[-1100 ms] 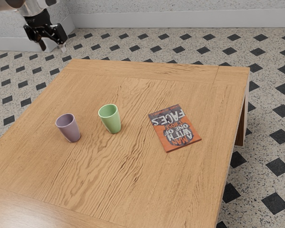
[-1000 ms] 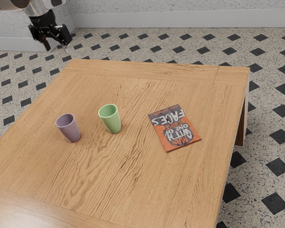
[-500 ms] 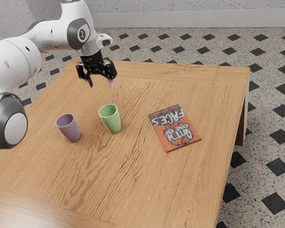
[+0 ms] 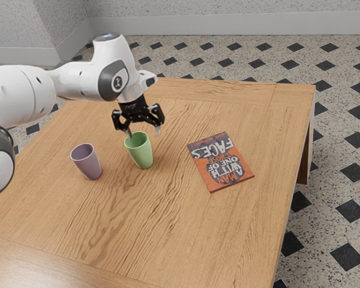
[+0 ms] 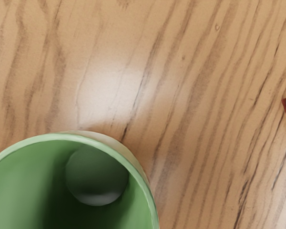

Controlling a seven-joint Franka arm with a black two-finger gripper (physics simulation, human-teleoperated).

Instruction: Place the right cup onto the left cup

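Streaky wood grain runs across the table [image 4: 138, 240]. At the exterior view's left stands the tapered, smooth purple cup [image 4: 87, 163]; slightly farther, toward the view's right, the green cup [image 4: 140, 153] (round-lipped, hollow). The gripper [image 4: 143, 132] is spread wide near its rim. Beyond: speckled, black-diamonded floor [image 4: 342, 120].

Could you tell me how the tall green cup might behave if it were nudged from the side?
The tall, smooth green cup would probably tip fairly easily, since it narrows toward its base. Its plain curved wall looks rigid, so it likely wouldn't flex. Being hollow and empty, it may be light.
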